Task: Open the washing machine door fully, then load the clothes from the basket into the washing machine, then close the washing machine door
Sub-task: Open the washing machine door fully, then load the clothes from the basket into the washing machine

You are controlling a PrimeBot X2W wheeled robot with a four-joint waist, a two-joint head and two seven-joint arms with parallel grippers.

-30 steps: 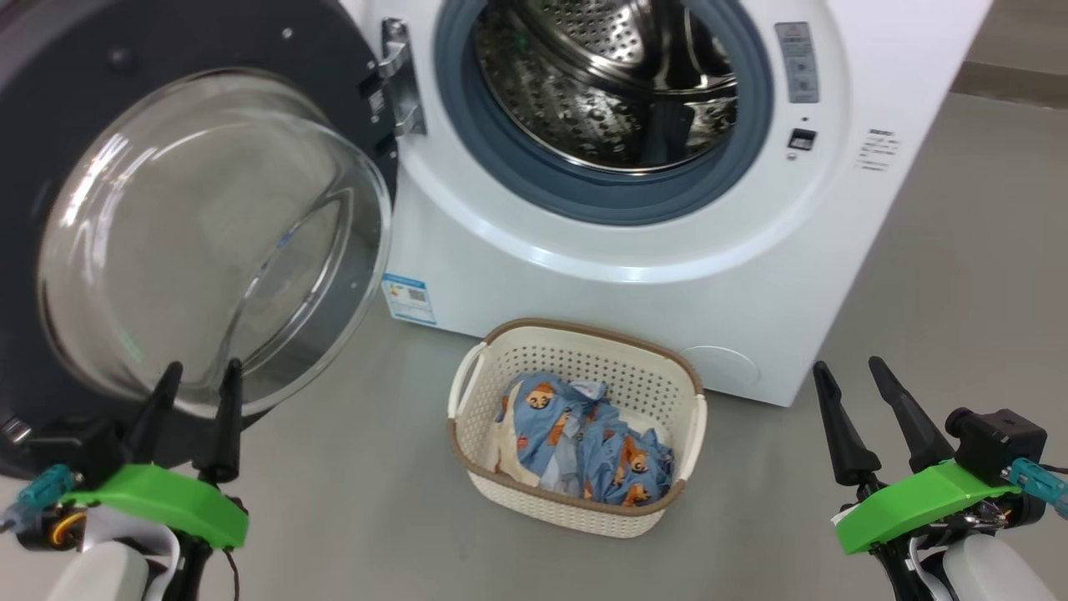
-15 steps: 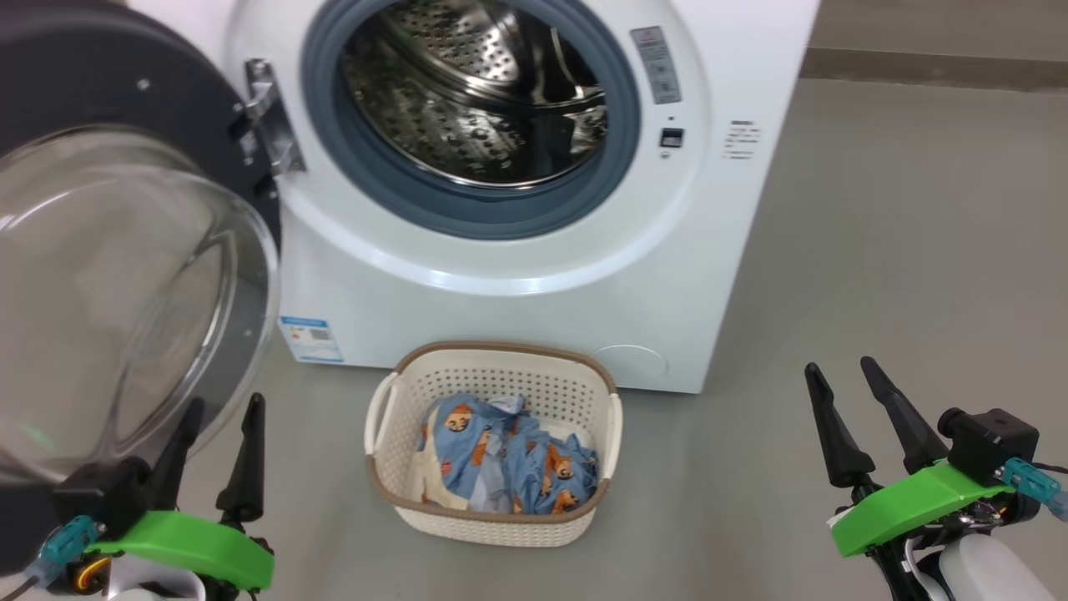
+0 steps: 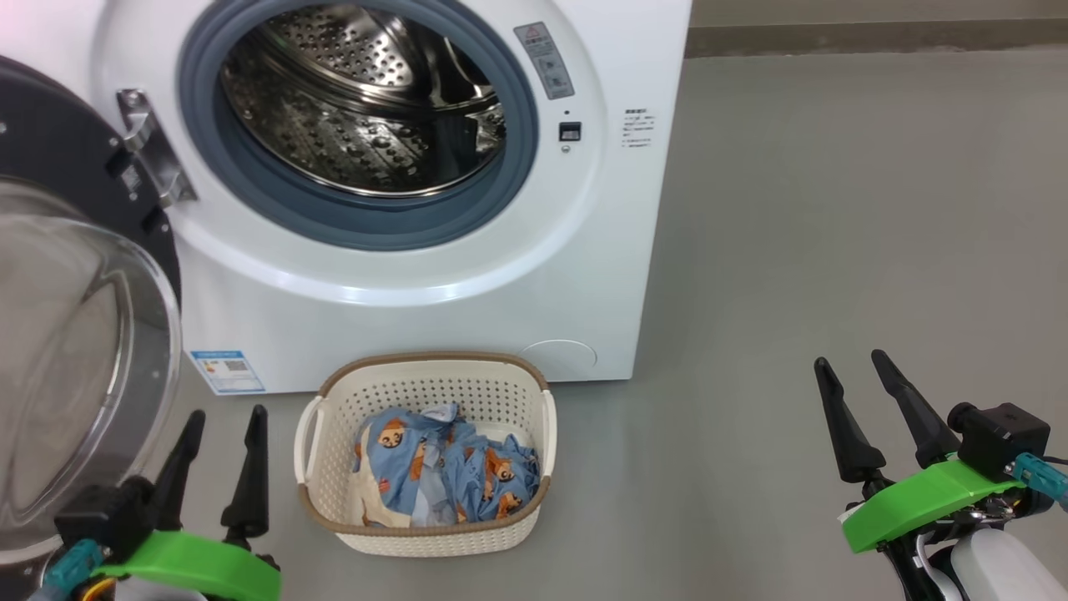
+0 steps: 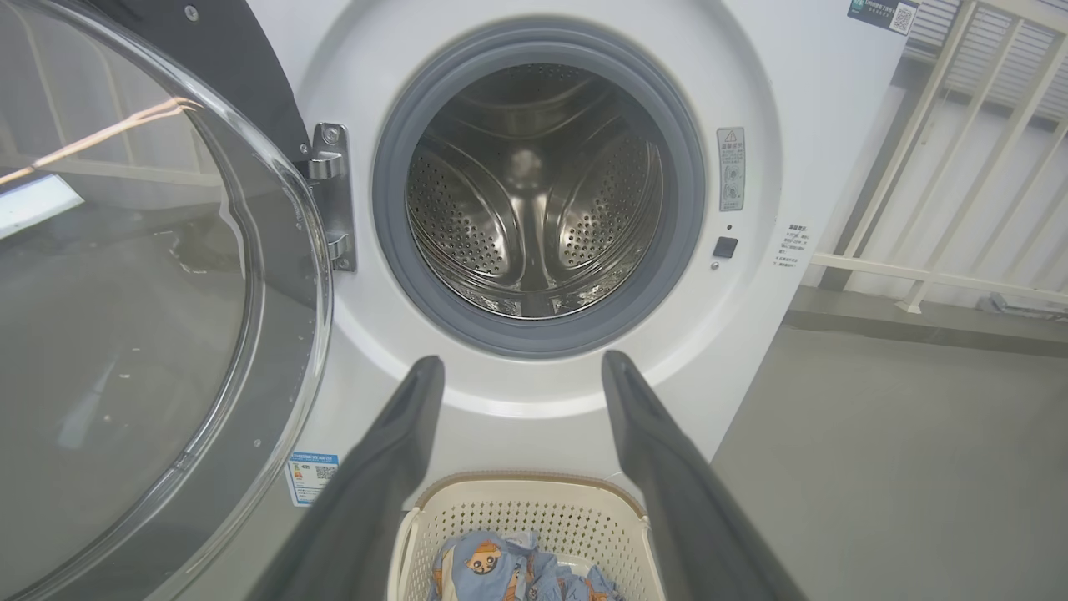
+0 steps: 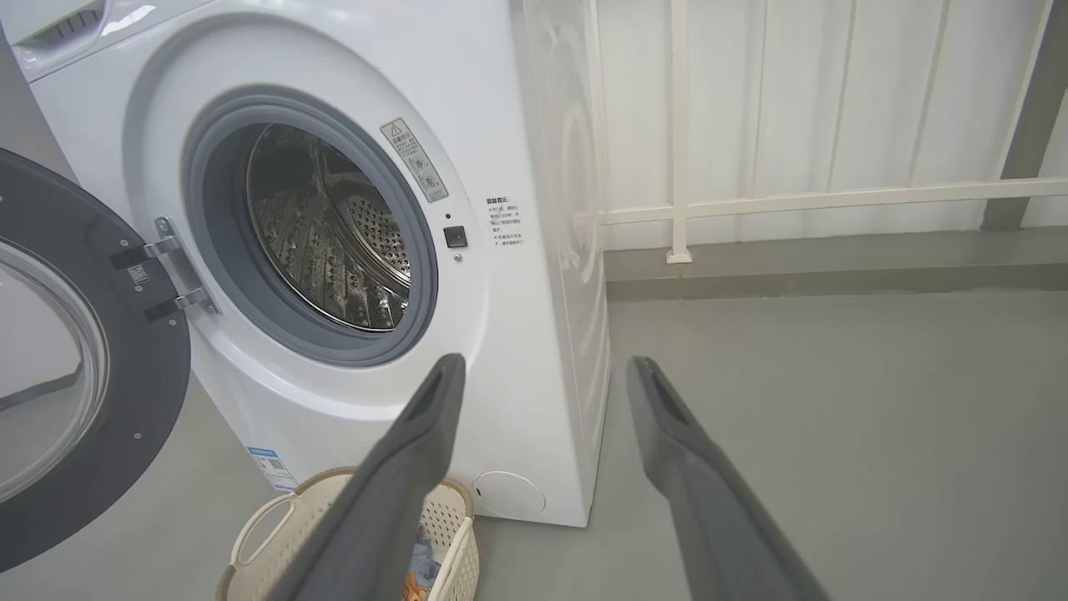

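Note:
The white washing machine (image 3: 400, 284) stands at the upper left with its steel drum (image 3: 359, 108) showing nothing inside. Its washing machine door (image 3: 75, 351) is swung wide open to the left, glass bowl facing me. In front of the machine, the cream basket (image 3: 434, 361) sits on the floor, holding the light blue bear-print clothes (image 3: 442, 472). My left gripper (image 3: 228, 411) is open, just left of the basket and below the door glass. My right gripper (image 3: 849, 359) is open, far to the basket's right. In the left wrist view the left gripper (image 4: 521, 361) points at the drum (image 4: 534, 200) above the basket (image 4: 534, 501).
Bare grey floor (image 3: 834, 209) stretches to the right of the machine. A white railing (image 5: 751, 200) and a wall stand behind it. A blue label sticker (image 3: 227, 371) marks the machine's lower left corner. The open door (image 5: 125, 401) takes up the room on the left.
The head camera has swung to the right, so machine, door and basket sit further left in the picture. Both grippers stay open and hold nothing.

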